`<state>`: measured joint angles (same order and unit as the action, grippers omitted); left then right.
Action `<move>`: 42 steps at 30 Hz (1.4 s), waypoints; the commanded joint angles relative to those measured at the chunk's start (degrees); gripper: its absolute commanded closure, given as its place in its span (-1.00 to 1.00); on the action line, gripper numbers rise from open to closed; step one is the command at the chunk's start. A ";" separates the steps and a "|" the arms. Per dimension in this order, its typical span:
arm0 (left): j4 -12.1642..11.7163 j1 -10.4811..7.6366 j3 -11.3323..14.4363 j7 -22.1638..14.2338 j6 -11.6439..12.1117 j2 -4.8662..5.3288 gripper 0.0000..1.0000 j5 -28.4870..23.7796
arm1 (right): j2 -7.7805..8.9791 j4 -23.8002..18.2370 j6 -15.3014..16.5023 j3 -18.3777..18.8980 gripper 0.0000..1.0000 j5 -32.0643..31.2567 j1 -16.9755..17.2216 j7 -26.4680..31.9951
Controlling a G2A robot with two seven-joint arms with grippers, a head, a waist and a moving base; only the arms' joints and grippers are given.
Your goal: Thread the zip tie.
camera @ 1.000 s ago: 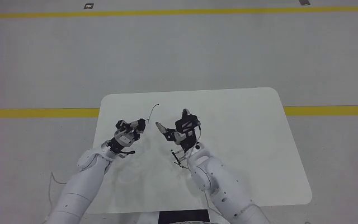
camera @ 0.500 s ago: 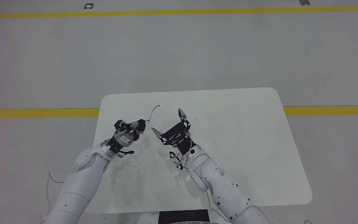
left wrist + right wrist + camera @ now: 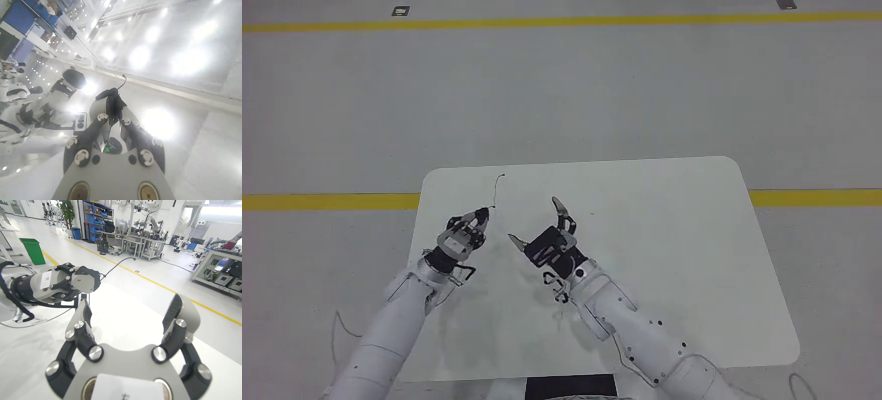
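The white table (image 3: 692, 250) was noted in the top view, with both arms held over its 9 o'clock half. The right gripper (image 3: 535, 222) was found spread wide and empty, its ribbed pads (image 3: 171, 311) facing each other across an open gap.

The left gripper (image 3: 478, 218) was recorded at 9 o'clock of the right one, near it but not touching. It was clenched on the black zip tie (image 3: 496, 192), which was held off the table.

The tie's long axis was seen to run from the shut fingertips toward 1 o'clock, ending in a small block, taken to be the head, near the table's far edge. From the right gripper, that free end lay at 11 o'clock, outside the open jaws.

It was judged that the coming move turns on this offset. The free strand must be brought between the right pads, and its thin, curved length is likely to flex when touched.
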<state>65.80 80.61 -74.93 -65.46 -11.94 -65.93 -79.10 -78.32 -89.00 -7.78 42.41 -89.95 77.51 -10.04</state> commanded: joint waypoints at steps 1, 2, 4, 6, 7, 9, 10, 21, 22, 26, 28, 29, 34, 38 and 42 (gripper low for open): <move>-0.04 -0.06 0.05 -0.04 0.07 0.02 1.00 0.34 | -0.02 -0.01 0.04 0.04 -1.00 0.00 0.02 0.00; -0.04 -0.06 0.05 -0.04 0.07 0.02 1.00 0.34 | -0.02 -0.01 0.04 0.04 -1.00 0.00 0.02 0.00; -0.04 -0.06 0.05 -0.04 0.07 0.02 1.00 0.34 | -0.02 -0.01 0.04 0.04 -1.00 0.00 0.02 0.00; 0.13 0.02 0.20 0.65 -0.10 -0.04 1.00 0.10 | -0.02 -0.01 0.04 0.04 -1.00 0.00 0.02 0.00; 0.72 0.27 0.54 1.48 -0.86 -0.21 1.00 -1.27 | -0.02 -0.01 0.04 0.04 -1.00 0.00 0.02 0.00; 1.32 0.86 0.99 2.21 -2.86 -0.54 1.00 -4.85 | -0.06 -0.01 0.23 0.01 -1.00 0.00 0.28 -0.23; 1.66 1.04 1.15 2.83 -3.48 -0.67 1.00 -6.17 | -0.07 0.31 0.44 -0.33 -1.00 0.00 0.01 -0.82; 2.49 1.57 2.03 4.46 -4.71 -1.12 1.00 -9.04 | -0.33 1.27 -1.36 -1.73 -1.00 0.00 -0.80 -2.77; 2.49 1.57 2.03 4.46 -4.71 -1.12 1.00 -9.04 | -0.33 1.27 -1.36 -1.73 -1.00 0.00 -0.80 -2.77; 2.49 1.57 2.03 4.46 -4.71 -1.12 1.00 -9.04 | -0.38 1.25 -1.02 -1.96 -1.00 0.00 -1.15 -2.45; 2.49 1.57 2.03 4.46 -4.71 -1.12 1.00 -9.04 | -0.46 1.71 -1.48 -2.50 -1.00 0.00 -1.96 -2.44; 2.49 1.57 2.03 4.46 -4.71 -1.12 1.00 -9.04 | -0.52 2.00 -1.73 -2.70 -1.00 0.00 -2.34 -2.39; 2.49 1.57 2.03 4.46 -4.71 -1.12 1.00 -9.04 | -1.14 3.73 -2.75 -3.76 -0.40 0.00 -4.17 -2.02; 2.49 1.57 2.03 4.46 -4.71 -1.12 1.00 -9.04 | -1.61 4.61 -2.48 -4.29 0.24 0.00 -4.37 -2.04; 2.49 1.57 2.03 4.46 -4.71 -1.12 1.00 -9.04 | -2.06 4.92 -2.44 -4.35 0.44 0.03 -4.37 -1.98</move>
<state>68.30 82.18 -72.91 -61.00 -16.64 -67.04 -88.14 -80.28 -84.14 -10.24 38.03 -89.93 73.11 -12.06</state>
